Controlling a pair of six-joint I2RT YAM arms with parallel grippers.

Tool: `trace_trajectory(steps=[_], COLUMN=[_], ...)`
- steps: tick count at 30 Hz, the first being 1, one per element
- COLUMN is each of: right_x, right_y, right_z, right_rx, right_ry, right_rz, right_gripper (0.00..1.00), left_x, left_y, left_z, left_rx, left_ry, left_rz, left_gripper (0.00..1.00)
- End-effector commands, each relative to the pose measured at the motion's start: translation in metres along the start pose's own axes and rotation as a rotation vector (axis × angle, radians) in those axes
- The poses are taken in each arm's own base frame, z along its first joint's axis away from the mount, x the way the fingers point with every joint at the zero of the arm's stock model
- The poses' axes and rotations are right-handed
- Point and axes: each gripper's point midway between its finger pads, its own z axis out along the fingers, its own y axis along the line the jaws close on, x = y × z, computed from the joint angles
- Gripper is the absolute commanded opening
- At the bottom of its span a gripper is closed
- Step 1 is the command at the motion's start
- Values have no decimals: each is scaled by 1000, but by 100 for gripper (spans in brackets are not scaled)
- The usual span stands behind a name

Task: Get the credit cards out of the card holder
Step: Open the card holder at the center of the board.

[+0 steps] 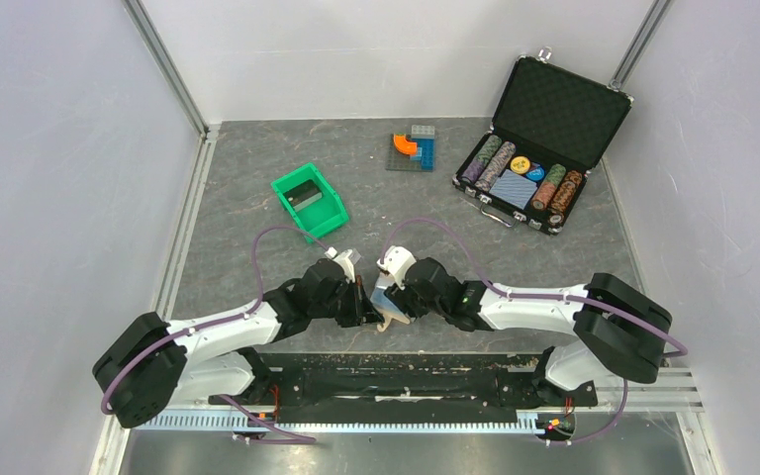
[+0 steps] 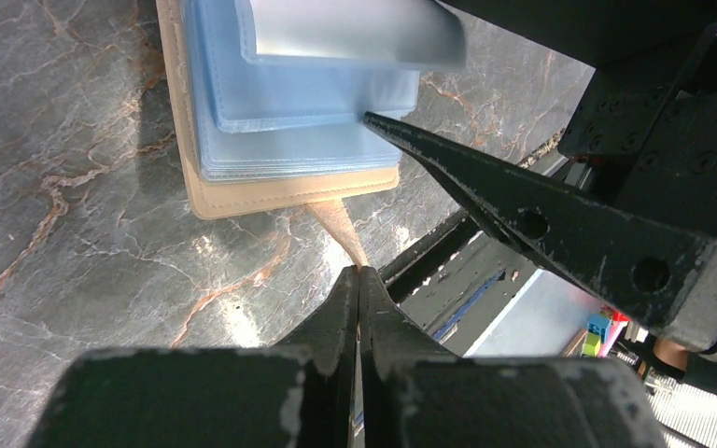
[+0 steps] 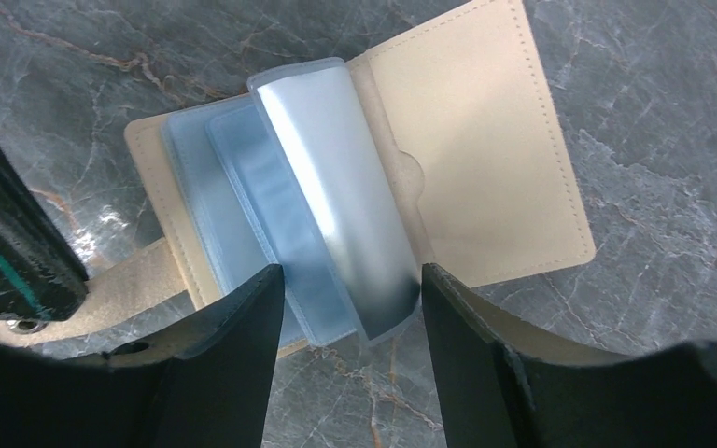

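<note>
Left gripper (image 2: 359, 280): jaws fully closed, pinching the tip of the tan strap tab (image 2: 336, 219) of the card holder (image 2: 271, 198). Both wrist views show this pinch. In the top view the two wrists crowd together, with the left fingertips and the strap showing between them.

Right gripper (image 3: 350, 275): jaws apart, one finger on each side of a clear plastic sleeve (image 3: 336, 187) that arches up from the holder's spine. Whether the pads touch that sleeve cannot be told. The left wrist view adds that one right fingertip (image 2: 383, 126) reaches the edge of the stacked light blue pockets.

The right wrist view alone shows the holder spread open on the grey marbled table (image 3: 663, 140), inside up, with the pockets on one half and a plain cream flap on the other. Whether the sleeves hold cards cannot be told.

The holder lies directly under both grippers, near the arm bases.

The top view alone shows a green bin (image 1: 319, 224) farther out on the left holding a dark flat rectangle (image 1: 305, 195). Toy bricks (image 1: 414, 148) and an open chip case (image 1: 539, 148) lie beyond.
</note>
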Motion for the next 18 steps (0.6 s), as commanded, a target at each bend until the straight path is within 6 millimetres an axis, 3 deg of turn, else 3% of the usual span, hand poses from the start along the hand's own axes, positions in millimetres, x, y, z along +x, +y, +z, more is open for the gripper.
trace_trajectory(steps=[1, 10, 18], right_x=[-12, -22, -24], right_y=[-15, -36, -46], right_z=[-2, -6, 4], right_rx=[79, 196, 244], right_ry=[-60, -109, -91], right_rz=[3, 6, 15], right_gripper=[58, 54, 53], left_x=[-5, -3, 0], left_y=[-4, 2, 8], left_z=[1, 1, 3], left_rx=[18, 3, -19], left_ry=[-24, -25, -11], left_rz=[51, 48, 42], left_gripper=[2, 2, 2])
